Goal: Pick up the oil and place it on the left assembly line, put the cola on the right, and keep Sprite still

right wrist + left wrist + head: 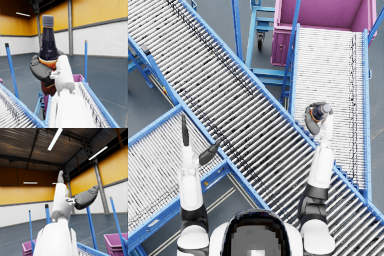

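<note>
Dark fingers (39, 71) of the right hand (314, 123) wrap the cola (48, 47) around its orange label, grey cap uppermost. Hand and bottle sit over the rollers of the right assembly line (340, 65), close to its inner blue rail; whether the bottle's base touches the rollers cannot be told. A pink bin (323, 15) stands at that line's far end. The left hand (190, 152) holds nothing, its fingers spread wide, one pointing straight ahead, over the blue rail where the left assembly line (153, 167) meets the long diagonal conveyor (228, 95).
</note>
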